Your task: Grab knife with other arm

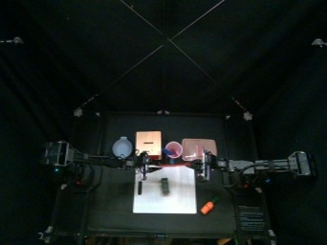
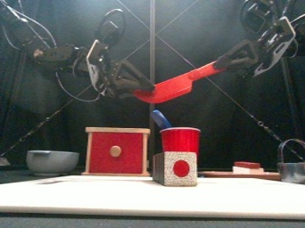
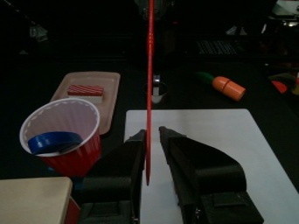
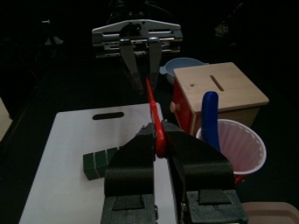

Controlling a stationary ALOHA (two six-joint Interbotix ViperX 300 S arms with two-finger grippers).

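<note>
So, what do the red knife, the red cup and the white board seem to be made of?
The red knife looks like plastic: one even red from blade to handle, dull sheen, no metal edge. The red cup seems thin glossy plastic, its inside white, with a rolled rim. The white board looks like matte plastic with a cut-out grip slot; painted wood cannot be excluded.

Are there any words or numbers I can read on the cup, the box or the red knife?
None can be read.
red cup: plain, no writing.
wooden box: a red front with a round wooden knob, no letters.
red knife: no print visible.
small speckled block: a red dot, no text.
</note>
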